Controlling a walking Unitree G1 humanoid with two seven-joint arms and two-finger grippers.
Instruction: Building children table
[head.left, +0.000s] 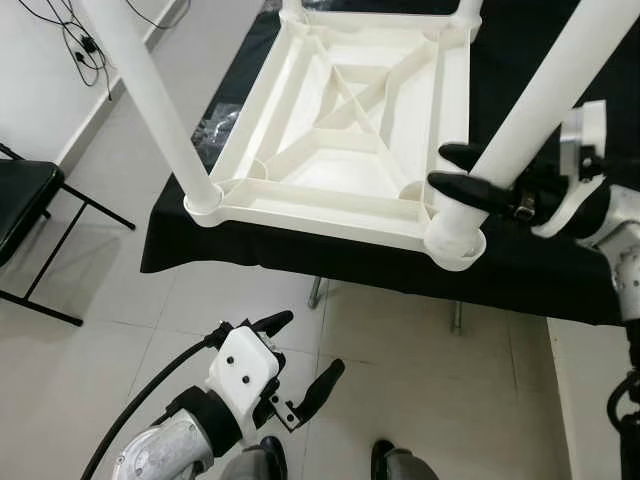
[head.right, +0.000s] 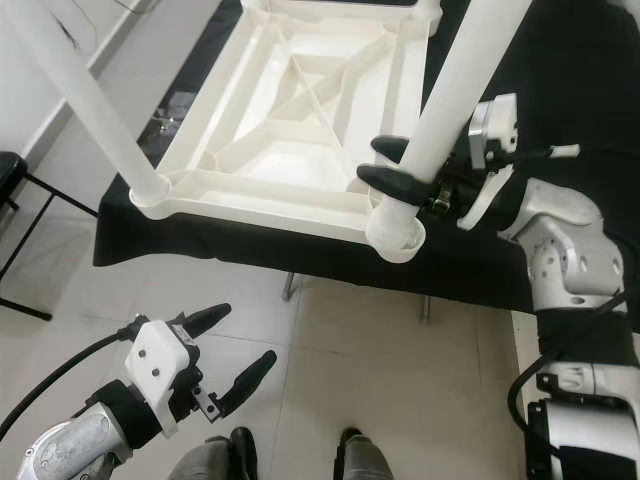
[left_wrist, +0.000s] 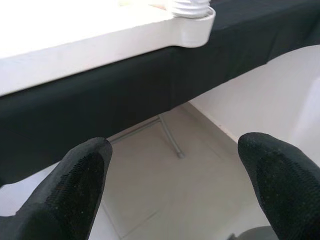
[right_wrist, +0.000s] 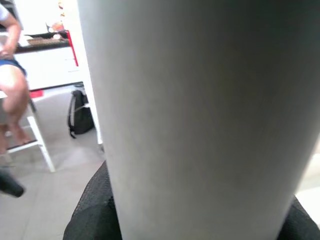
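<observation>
the white children table (head.left: 350, 130) lies upside down on a bench covered with a black cloth (head.left: 300, 258), its ribbed underside facing up. its near edge runs close along the near edge of the bench, and the two near corners hang a little over that edge.

a white leg (head.left: 150, 95) stands in the socket at the near left corner of the table and leans up toward the left. another white leg (head.left: 545, 95) stands in the socket (head.left: 455, 238) at the near right corner and leans up toward the right.

the right gripper (head.left: 480, 178) is at this right leg, just above the socket. its two black fingers (head.left: 470, 190) are on both sides of the leg and closed on it. in the right wrist view the leg (right_wrist: 200, 115) is very close, with the black pads (right_wrist: 92, 210) pressed at its sides. behind it a person (right_wrist: 10, 80) sits on a white stool, and a dark bag (right_wrist: 80, 114) stands on the floor.

the left gripper (head.left: 300, 355) is held at about table-top height over the tiled floor (head.left: 420, 370), in front of the bench and apart from the table. its fingers (left_wrist: 82, 190) are spread wide and hold nothing.

a black chair (head.left: 30, 215) stands at the left, beside the left end of the bench. a clear plastic bag (head.left: 215, 128) lies on the cloth, just beside the left edge of the table.
</observation>
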